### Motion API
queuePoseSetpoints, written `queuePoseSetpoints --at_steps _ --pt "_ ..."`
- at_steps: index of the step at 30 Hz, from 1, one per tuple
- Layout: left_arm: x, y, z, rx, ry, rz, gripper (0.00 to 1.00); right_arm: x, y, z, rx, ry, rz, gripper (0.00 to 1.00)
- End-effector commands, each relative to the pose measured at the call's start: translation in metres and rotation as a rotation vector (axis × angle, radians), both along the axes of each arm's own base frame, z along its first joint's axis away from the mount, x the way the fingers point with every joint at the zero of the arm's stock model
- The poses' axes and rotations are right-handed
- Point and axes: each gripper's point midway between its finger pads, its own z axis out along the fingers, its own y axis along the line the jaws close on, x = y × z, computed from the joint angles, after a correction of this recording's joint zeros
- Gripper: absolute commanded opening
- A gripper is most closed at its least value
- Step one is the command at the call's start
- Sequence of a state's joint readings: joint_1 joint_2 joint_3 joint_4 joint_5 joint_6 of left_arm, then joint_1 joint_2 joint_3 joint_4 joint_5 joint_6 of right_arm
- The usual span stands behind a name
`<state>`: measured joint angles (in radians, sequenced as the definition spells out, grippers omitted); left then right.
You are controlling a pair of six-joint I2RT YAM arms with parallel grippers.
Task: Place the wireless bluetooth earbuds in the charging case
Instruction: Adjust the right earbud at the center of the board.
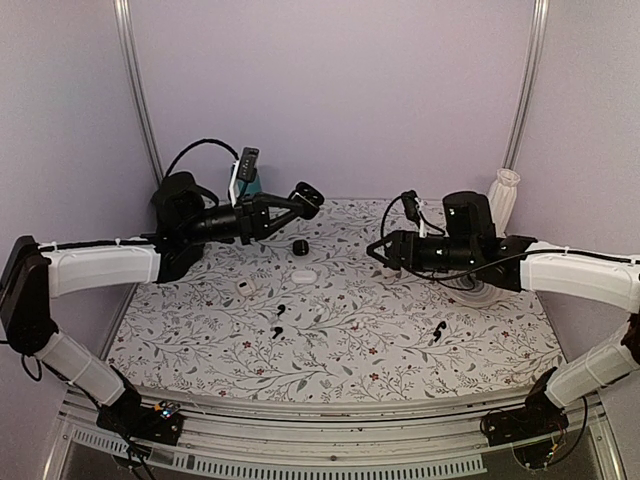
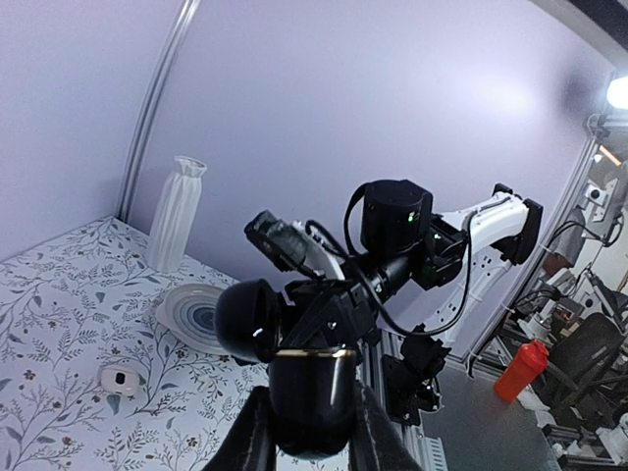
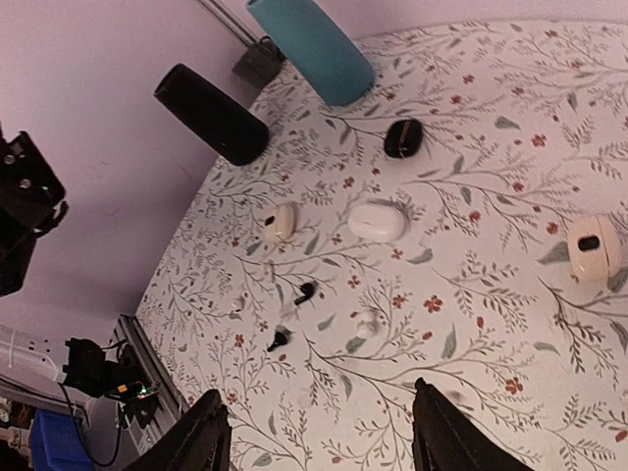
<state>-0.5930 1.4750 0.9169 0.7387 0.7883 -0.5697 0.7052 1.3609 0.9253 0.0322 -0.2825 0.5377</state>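
The charging case (image 2: pixel 312 397) was pinched between the fingers (image 2: pixel 257 437) of the left tool (image 2: pixel 312 437). It was held up off the bench (image 1: pixel 400 360) toward the far left side, with its lid hinged open. The left arm (image 1: pixel 100 268) reached out nearly level from the left edge, its forearm stretched toward the back of the bench and its wrist aimed at the centre.

Two black earbuds (image 1: pixel 281 309) lay close together on the bench near the middle, well apart from the raised case. Two more earbuds (image 1: pixel 437 330) lay close together on the right side.

The right tool (image 3: pixel 319 446) hung above the bench with its jaws apart and nothing between them, pointing across the gap at the left tool. The right arm (image 1: pixel 580 275) was also stretched nearly level, coming in from the right edge.

A white case (image 1: pixel 303 274) and a small black case (image 1: pixel 299 246) rested near each other on the bench, nearer than the left tool in the overhead view. A white vase (image 2: pixel 177 211) stood upright at the far right corner.
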Motion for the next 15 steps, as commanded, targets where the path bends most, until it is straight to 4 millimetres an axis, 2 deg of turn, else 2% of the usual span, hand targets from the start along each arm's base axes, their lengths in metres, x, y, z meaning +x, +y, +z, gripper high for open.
queuePoseSetpoints --at_steps 1,7,12,15 --pt "0.002 0.013 0.013 -0.026 -0.038 0.048 0.0 -0.002 -0.046 -0.052 -0.163 0.161 -0.198 0.63" --pt "0.004 0.021 0.019 -0.027 -0.052 0.085 0.0 -0.026 -0.089 -0.1 -0.277 0.312 -0.338 0.61" --pt "0.005 0.024 0.023 -0.032 -0.06 0.096 0.0 -0.04 -0.122 -0.125 -0.328 0.398 -0.464 0.57" --pt "0.005 0.023 0.024 -0.037 -0.061 0.092 0.0 -0.047 -0.134 -0.137 -0.336 0.439 -0.504 0.55"
